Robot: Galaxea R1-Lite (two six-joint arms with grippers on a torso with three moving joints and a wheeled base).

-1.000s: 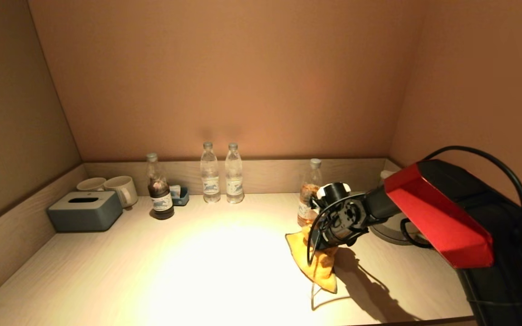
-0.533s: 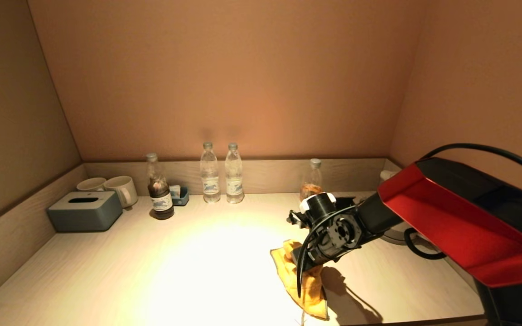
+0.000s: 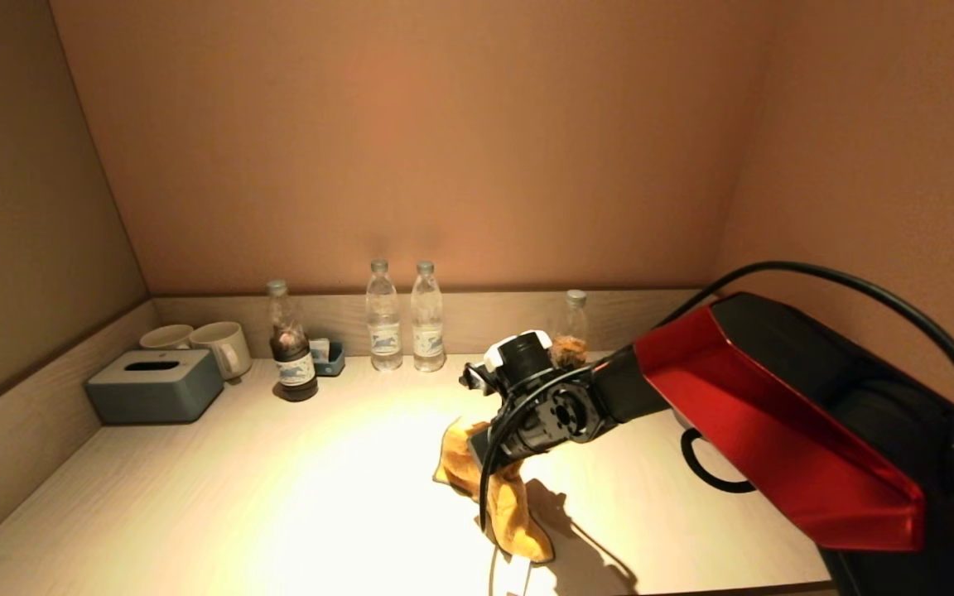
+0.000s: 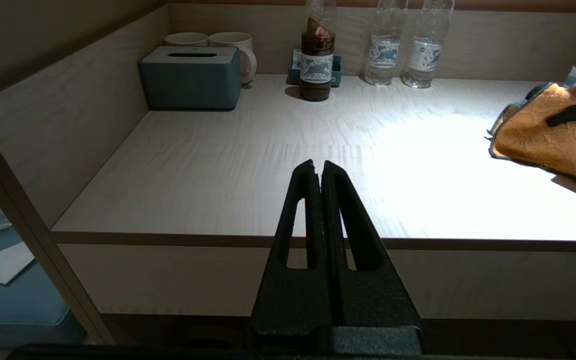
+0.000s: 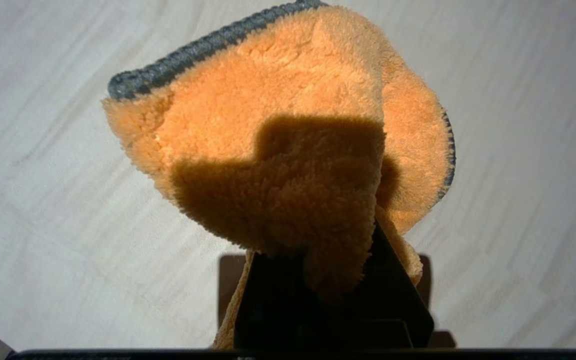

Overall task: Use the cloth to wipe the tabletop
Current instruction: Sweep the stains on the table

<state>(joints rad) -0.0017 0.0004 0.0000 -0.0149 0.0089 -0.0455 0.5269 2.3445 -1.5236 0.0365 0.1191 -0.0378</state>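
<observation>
Pale wood-grain laminate makes up the tabletop [image 3: 195, 497], walled on three sides and brightly lit in the middle. Over its right half reaches the red-and-black right arm, whose gripper [image 3: 489, 451] is clamped on a fluffy orange microfibre cloth with a grey stitched hem [image 3: 502, 497]. The cloth lies on the tabletop right of centre, one part bunched up in the jaws, the rest trailing toward the front edge.

At the back left sits a grey-blue tissue box [image 3: 154, 385], with two cream mugs [image 3: 208, 343] behind it. Along the back wall stand a dark-filled bottle [image 3: 291, 360], two clear water bottles [image 3: 405, 323] and an amber-filled bottle [image 3: 570, 335] just behind the arm.

The left gripper [image 4: 322, 172] is parked off the front edge, fingers pressed together, holding nothing.

The cloth looks light, soft and limp; it should fold and drag rather than slide flat. A pinch on a gathered fold, pressed down, seems the sound hold.
</observation>
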